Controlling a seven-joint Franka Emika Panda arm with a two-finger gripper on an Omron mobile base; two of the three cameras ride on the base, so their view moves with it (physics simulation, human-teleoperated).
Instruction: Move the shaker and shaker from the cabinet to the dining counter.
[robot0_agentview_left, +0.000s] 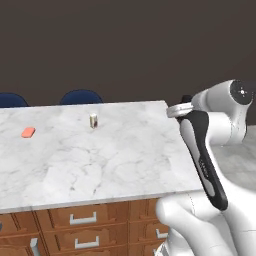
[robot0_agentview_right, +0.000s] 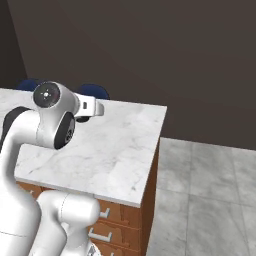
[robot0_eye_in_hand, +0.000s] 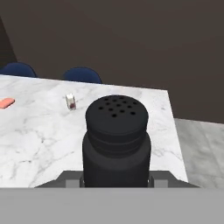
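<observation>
a dark brown wall (robot0_agentview_left: 125, 45) closes the far side of the room. two blue chairs (robot0_agentview_left: 81, 97) stand against it, just beyond the far edge of the white-grey marble slab. brown wooden drawers (robot0_agentview_left: 82, 220) with silver handles run along the near side. to the right, the floor (robot0_agentview_right: 210, 200) is laid in large grey tiles. the light is even and dim.
</observation>
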